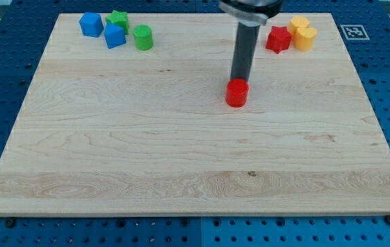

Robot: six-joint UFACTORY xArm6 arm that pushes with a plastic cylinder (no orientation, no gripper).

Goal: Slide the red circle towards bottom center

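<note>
The red circle (236, 93) is a short red cylinder standing on the wooden board (181, 151), a little right of centre in the upper half. My dark rod comes down from the view's top, and my tip (238, 81) sits right behind the red circle, at its top edge, touching or nearly touching it. The very end of the tip is partly hidden by the block.
At the view's top left stand two blue blocks (90, 25) (114, 36), a green star (118, 18) and a green cylinder (143, 37). At the top right are a red star (277, 39) and two yellow blocks (299, 25) (306, 38). A marker tag (351, 31) lies beyond the board's top right corner.
</note>
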